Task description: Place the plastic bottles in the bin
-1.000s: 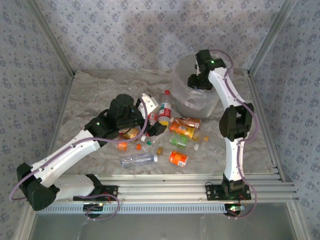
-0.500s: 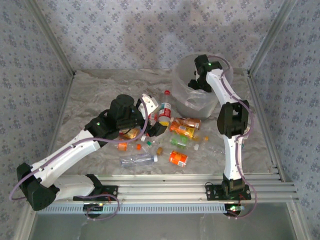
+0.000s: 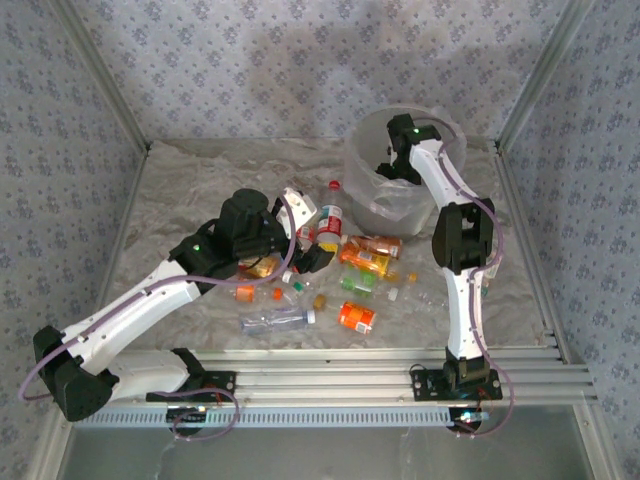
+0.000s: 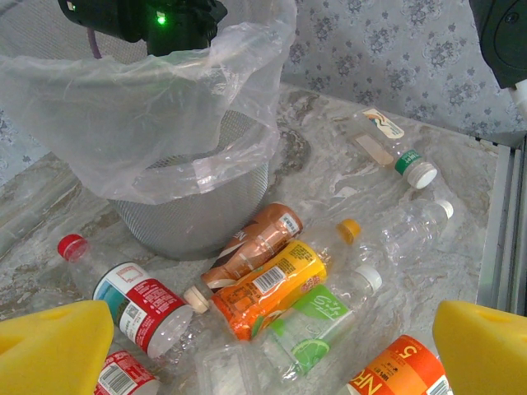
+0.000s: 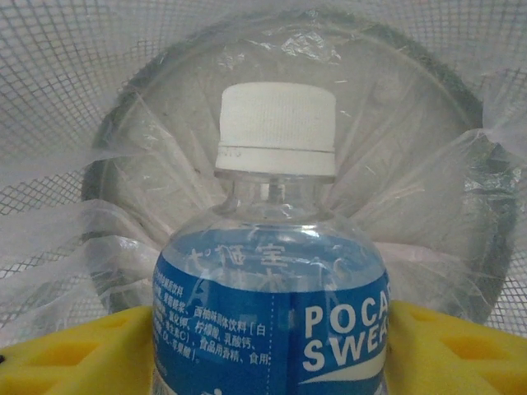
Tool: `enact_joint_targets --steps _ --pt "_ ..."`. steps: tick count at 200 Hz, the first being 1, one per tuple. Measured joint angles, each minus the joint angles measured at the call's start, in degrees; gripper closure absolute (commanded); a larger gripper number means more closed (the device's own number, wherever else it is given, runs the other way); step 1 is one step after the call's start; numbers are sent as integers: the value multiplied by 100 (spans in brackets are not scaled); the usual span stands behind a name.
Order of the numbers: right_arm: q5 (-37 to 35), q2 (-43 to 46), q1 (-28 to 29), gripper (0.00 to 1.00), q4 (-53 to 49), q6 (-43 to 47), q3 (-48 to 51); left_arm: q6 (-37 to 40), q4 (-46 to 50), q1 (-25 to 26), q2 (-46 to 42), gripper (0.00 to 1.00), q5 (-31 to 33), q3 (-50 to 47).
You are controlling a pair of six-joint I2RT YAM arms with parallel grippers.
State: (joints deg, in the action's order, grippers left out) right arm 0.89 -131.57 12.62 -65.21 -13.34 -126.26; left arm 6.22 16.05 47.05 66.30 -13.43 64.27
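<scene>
Bright, even light — sharp (faint glare)

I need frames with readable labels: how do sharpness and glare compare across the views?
Top view: evenly lit, but the bottles are too small for label text. Left wrist: mid-frame bottles sharp, the near yellow pads look soft, the bin liner carries bright sheen. Right wrist: the blue-label bottle is close and crisp, its print legible, with glare streaks on the liner behind.
</scene>
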Motion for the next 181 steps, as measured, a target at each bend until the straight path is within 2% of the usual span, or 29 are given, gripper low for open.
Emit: enact_joint_targets --steps 53,129,181 --pt "-2 -2 0 19 -2 -22 0 0 0 0 0 0 24 -2" --pt "0 33 0 18 -2 -20 -2 2 -2 33 0 0 87 -15" --pt "-2 544 0 20 -24 -20 -46 2 -4 33 -7 0 87 -55"
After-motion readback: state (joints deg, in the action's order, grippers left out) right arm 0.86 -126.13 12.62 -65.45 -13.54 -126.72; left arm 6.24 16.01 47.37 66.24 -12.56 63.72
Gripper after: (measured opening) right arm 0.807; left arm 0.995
